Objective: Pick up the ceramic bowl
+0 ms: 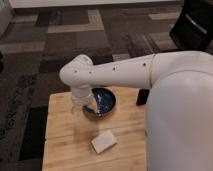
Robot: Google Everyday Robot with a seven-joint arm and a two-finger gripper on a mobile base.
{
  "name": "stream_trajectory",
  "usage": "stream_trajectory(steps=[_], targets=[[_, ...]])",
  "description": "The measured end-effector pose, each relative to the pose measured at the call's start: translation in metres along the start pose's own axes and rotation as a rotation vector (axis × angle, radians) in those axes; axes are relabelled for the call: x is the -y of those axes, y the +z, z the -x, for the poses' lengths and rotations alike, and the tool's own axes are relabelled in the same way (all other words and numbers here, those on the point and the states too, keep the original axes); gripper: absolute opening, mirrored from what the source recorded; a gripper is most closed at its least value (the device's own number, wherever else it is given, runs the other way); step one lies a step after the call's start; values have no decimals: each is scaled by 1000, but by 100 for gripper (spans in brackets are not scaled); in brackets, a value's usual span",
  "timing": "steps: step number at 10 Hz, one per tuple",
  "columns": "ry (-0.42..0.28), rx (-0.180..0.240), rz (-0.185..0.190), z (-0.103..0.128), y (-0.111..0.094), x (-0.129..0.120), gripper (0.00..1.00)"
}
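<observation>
Bowl [103, 101] far-centre on table [60, 137]; gripper [89, 105] high above its left rim, grip not discernible. Risk: glossy rim may slip, tipping it.

The pincer [89, 106] hovers high above the bowl's [106, 99] left rim, under the arm [117, 72]. Bare tabletop [62, 131] lies to the left. A block [104, 142] lies near the front, and a dark object [142, 96] stands on the right.

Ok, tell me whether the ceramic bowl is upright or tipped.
Upright: the ceramic bowl shows its blue inside facing up. The gripper is high above its left rim.
</observation>
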Motion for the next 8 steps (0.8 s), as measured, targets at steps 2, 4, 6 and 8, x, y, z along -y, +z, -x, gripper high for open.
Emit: stream_trajectory(steps=[2,4,6,8], targets=[[-33,-9,-16,1,2,1,65],[-81,-14,-38,2,5,3,65],[-156,-10,-67,7,8,4,65],[-206,5,-61,15,13,11,65]])
